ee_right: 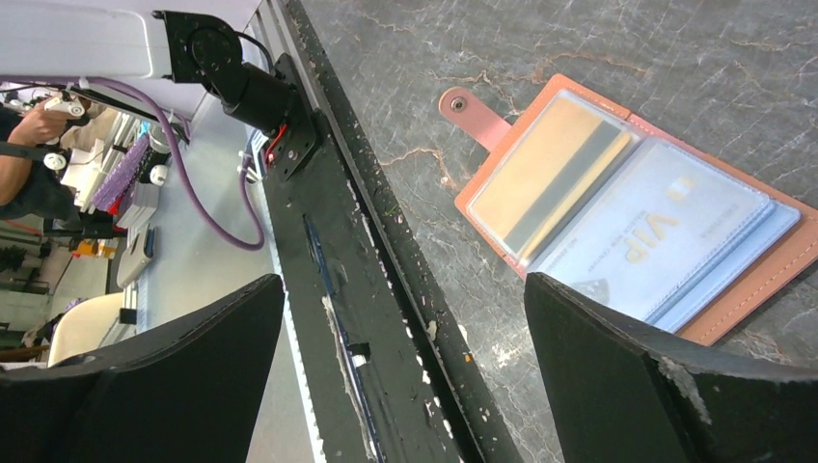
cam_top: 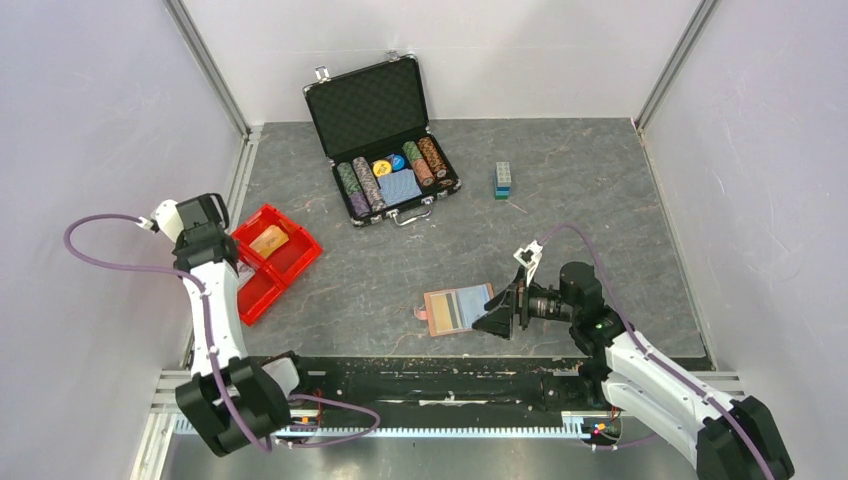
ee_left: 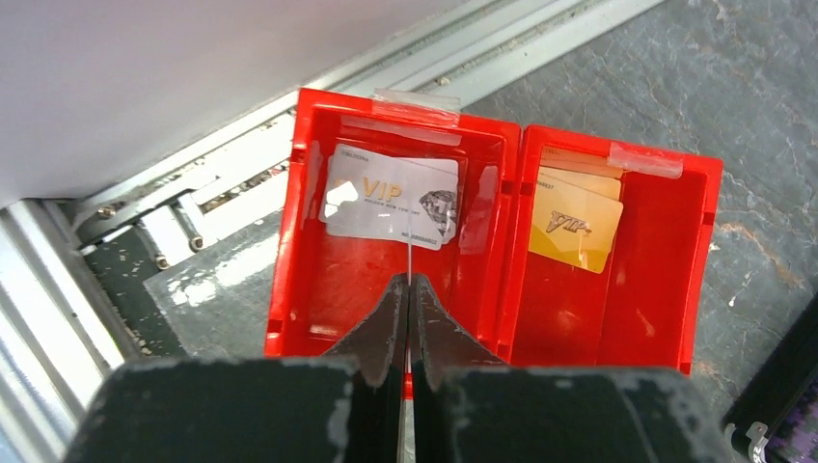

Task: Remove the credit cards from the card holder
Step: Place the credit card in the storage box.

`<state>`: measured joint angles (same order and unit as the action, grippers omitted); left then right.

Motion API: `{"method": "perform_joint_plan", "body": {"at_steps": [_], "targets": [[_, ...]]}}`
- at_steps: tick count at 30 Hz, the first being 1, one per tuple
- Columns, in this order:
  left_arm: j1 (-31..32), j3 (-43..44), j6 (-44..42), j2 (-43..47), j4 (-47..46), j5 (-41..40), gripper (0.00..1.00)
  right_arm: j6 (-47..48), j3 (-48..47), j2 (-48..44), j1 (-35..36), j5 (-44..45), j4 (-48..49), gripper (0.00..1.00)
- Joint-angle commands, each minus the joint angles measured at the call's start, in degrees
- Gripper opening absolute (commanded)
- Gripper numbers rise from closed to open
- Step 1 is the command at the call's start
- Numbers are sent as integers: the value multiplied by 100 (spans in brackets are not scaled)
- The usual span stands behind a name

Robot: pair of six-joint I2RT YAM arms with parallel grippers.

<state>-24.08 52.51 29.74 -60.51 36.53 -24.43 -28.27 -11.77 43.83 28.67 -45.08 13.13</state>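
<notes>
Grey table [cam_top: 600, 200] carries the card holder [cam_top: 455, 308] open at 6 o'clock, with credit cards [ee_right: 666, 231] in its sleeves. The right hand [cam_top: 497, 318], spread wide and empty, sits at its 3 o'clock; I think it should pinch only one card's edge. The left hand [ee_left: 409, 289] is closed over the red bin [ee_left: 289, 241] at 9 o'clock.

Top camera looks down on the whole table [cam_top: 600, 200]; wrist cameras sit close — left over red bin [ee_left: 617, 318], right beside card holder [ee_right: 632, 207].
</notes>
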Motion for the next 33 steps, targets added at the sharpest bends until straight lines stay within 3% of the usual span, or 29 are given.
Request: {"method": "perform_joint_plan", "body": {"at_steps": [1, 12, 33], "targets": [[-252, 321, -302, -563, -359, 743, 2, 404, -58, -245, 6, -77, -449, 98], [-365, 438, -846, -1109, -602, 1325, 2, 611, -255, -352, 6, -28, -936, 98], [-368, 934, -1222, -2407, -498, 1207, 4, 495, -265, -443, 11, -45, -1058, 98]]}}
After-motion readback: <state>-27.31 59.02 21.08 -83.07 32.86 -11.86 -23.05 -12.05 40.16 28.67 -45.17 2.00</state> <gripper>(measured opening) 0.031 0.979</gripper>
